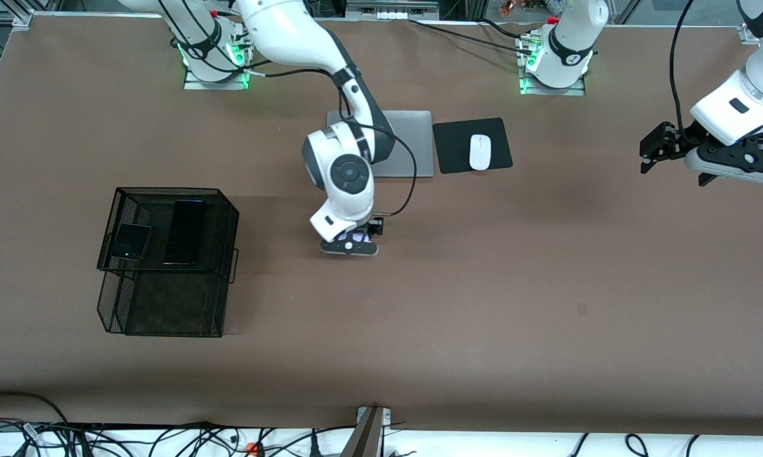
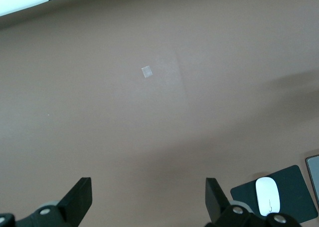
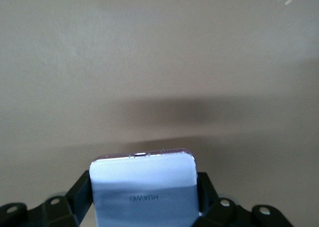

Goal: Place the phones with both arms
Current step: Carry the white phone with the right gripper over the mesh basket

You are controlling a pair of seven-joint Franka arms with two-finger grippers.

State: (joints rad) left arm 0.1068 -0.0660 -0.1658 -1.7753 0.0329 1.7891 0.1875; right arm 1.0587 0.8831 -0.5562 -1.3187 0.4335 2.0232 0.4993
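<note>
My right gripper (image 1: 355, 245) is shut on the pale lavender-white phone (image 1: 358, 240) and holds it low over the middle of the table. In the right wrist view the phone (image 3: 143, 187) fills the gap between the fingers (image 3: 81, 193) of the right gripper (image 3: 144, 197). The small squarish black phone (image 1: 131, 241) and the long slim black phone (image 1: 185, 231) lie on top of a black mesh rack (image 1: 219, 254) toward the right arm's end. My left gripper (image 1: 652, 152) is open and empty in the air over the left arm's end; it also shows in the left wrist view (image 2: 148, 202).
A grey laptop (image 1: 413, 143) lies near the robots' bases, partly under the right arm. Beside it a white mouse (image 1: 480, 152) sits on a black pad (image 1: 454, 146). The mouse (image 2: 267, 194) and pad (image 2: 294, 197) also show in the left wrist view.
</note>
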